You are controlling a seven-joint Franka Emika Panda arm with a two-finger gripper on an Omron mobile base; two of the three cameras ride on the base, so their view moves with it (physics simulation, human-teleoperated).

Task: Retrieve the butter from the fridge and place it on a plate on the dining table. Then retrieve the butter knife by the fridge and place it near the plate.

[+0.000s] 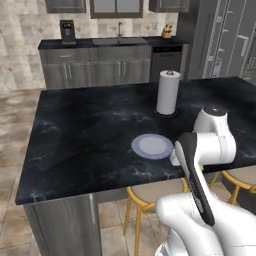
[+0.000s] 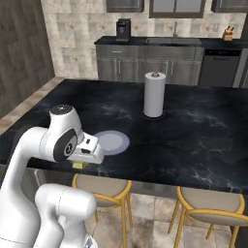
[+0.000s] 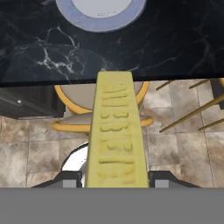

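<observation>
Nearest you, the hand is clamped on the butter, a pale-yellow stick running straight out between the two dark fingertips in the hand view. In the right base view the hand sits at the near edge of the worktop, with a bit of butter poking out under it. Below it are the yellow-framed stools and the tiled floor. In the hand view the butter's far tip reaches just over the worktop's near edge, short of the plate at 12 o'clock; the two are apart. On the black marble the plate lies flat and bare, just beyond the hand at about 1 o'clock in the right base view; in the left base view the plate is just left of the arm's white wrist. Further back, at 12 o'clock from the plate, the paper towel roll stands upright on its dark base. Far side of the room: kitchen counter with a sink, a coffee machine at its left end, and a knife block at its right. The grey fridge stands at 2 o'clock in the left base view.
</observation>
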